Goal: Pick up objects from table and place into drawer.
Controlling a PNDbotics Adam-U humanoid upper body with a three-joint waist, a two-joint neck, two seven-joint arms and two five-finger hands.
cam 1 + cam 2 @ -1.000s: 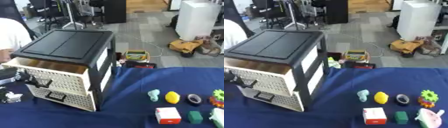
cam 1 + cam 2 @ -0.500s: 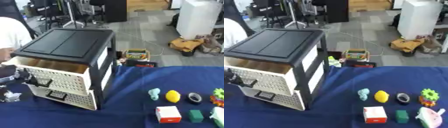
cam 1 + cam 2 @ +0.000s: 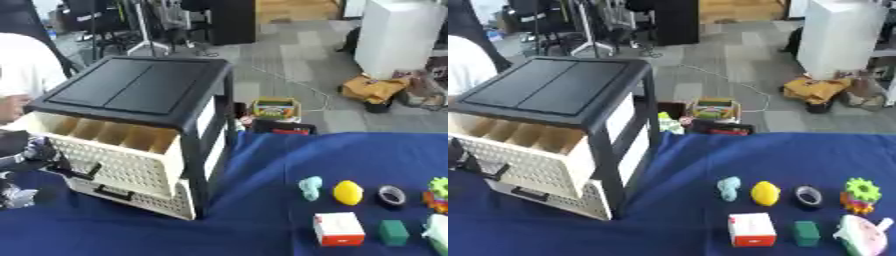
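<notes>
While the top drawer point(image 3: 114, 150) of the black-framed drawer unit point(image 3: 140, 95) stands pulled out near the table's left edge, the left hand point(image 3: 31, 152) sits at its dark front handle point(image 3: 74, 170); fingers look curled at the handle, but whether they actually clamp it I cannot tell. Drawer interior shows dividers, nothing visible inside. The second drawer point(image 3: 144, 200) below sits a little way out. Right hand not in view.

Objects wait on the blue table point(image 3: 262, 230) toward the right edge, well apart from the drawer: teal figure point(image 3: 310, 187), yellow lemon-shaped piece point(image 3: 348, 192), dark tape roll point(image 3: 391, 196), green gear toy point(image 3: 860, 189) on something orange, red-and-white box point(image 3: 338, 229), green block point(image 3: 394, 232), pale pink-trimmed item point(image 3: 862, 237) at the lower right corner.

Judgement: opening step only; no object yet moved.

Risks:
- Unit stands close to the table's left edge; further pulling could drag the whole unit or tip it forward, given the extended drawer.
- Overpulling could bring the drawer off its runners.
- Objects lie close together; reaching for one may knock a neighbour, and the tape roll or lemon could roll.
</notes>
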